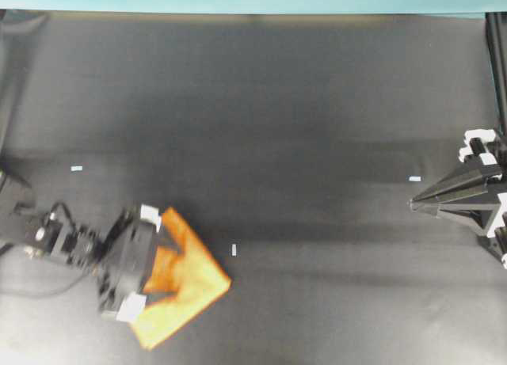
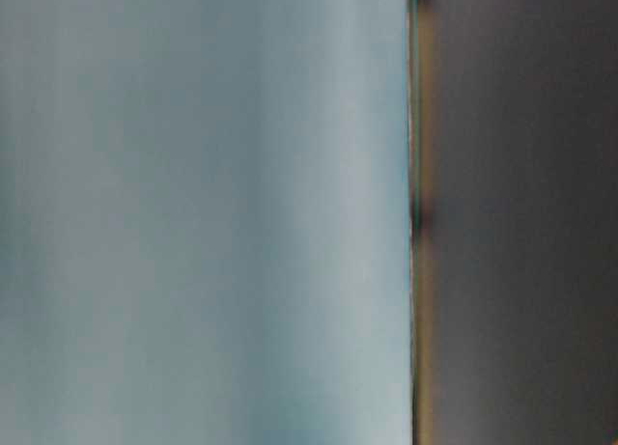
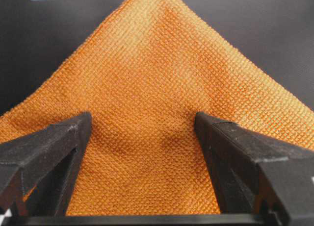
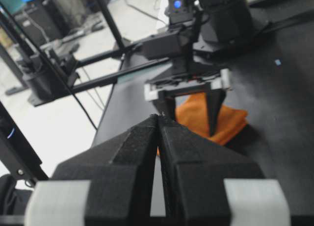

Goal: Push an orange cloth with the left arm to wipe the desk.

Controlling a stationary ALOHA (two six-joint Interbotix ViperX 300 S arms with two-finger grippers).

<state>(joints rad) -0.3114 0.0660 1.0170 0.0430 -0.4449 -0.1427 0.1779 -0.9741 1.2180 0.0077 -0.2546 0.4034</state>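
The orange cloth [image 1: 194, 282] lies on the black desk [image 1: 301, 127] at the front left, one corner pointing right. My left gripper [image 1: 162, 266] is open, and both fingers press down on the cloth. In the left wrist view the cloth [image 3: 157, 69] fills most of the frame, and the two black fingers [image 3: 59, 142] stand wide apart on it, denting the fabric. My right gripper [image 1: 413, 203] is shut and empty at the far right, its tip pointing left. In the right wrist view its shut tips [image 4: 158, 117] point at the distant cloth [image 4: 230, 120] and the left gripper [image 4: 191, 118].
Small white tape marks lie on the desk at the left [image 1: 76, 168], by the cloth's right corner [image 1: 234, 249] and near the right gripper [image 1: 414, 178]. The desk's far edge [image 1: 253, 13] runs along the top. The table-level view is too blurred to read.
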